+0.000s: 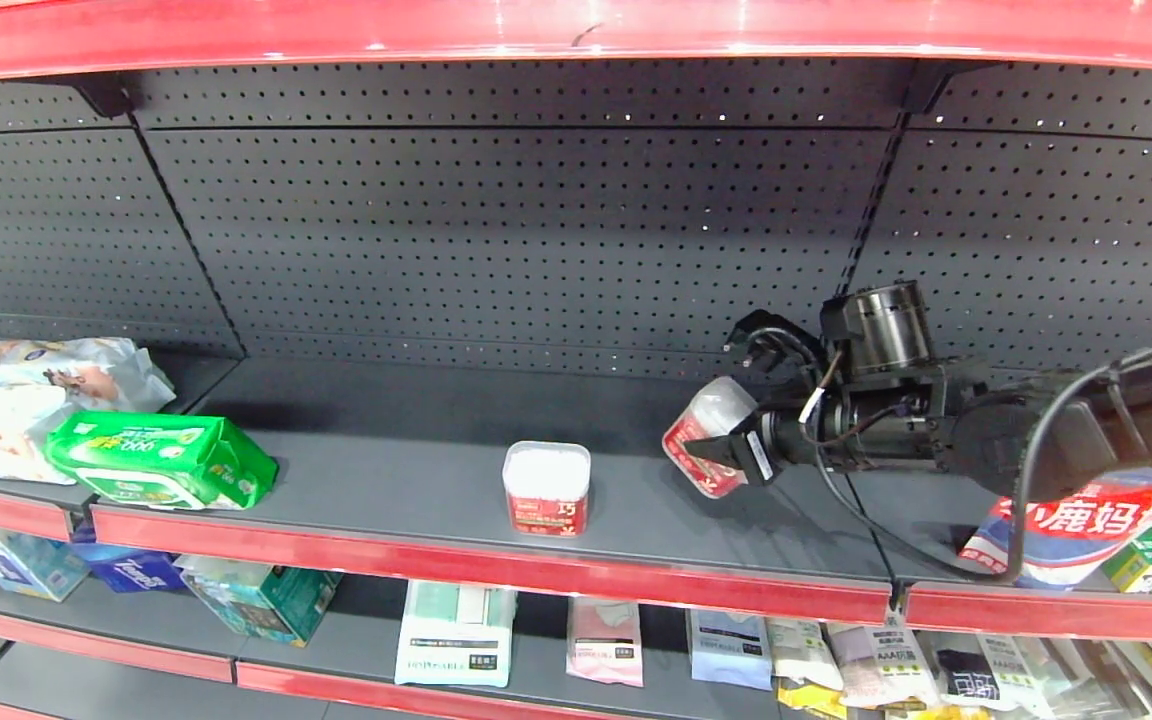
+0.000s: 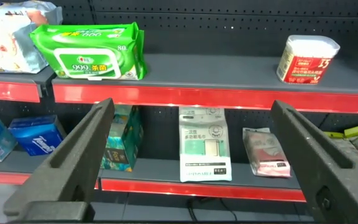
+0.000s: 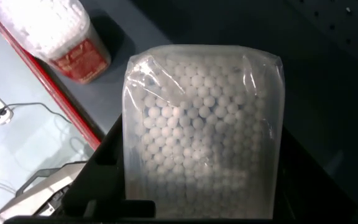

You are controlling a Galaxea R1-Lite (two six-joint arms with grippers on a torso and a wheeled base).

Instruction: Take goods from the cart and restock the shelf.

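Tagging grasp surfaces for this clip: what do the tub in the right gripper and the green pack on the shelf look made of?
The tub looks like clear glossy plastic, perhaps film-wrapped: small white round tips show through, and its end has wrinkled glints. The green pack looks like soft glossy plastic film, judging by its creased, sealed end and its sheen.

We see our right gripper [image 1: 722,455] holding a tilted red-labelled tub [image 1: 721,403] over the grey shelf [image 1: 406,440], to the right of a matching tub [image 1: 546,487] standing upright there.
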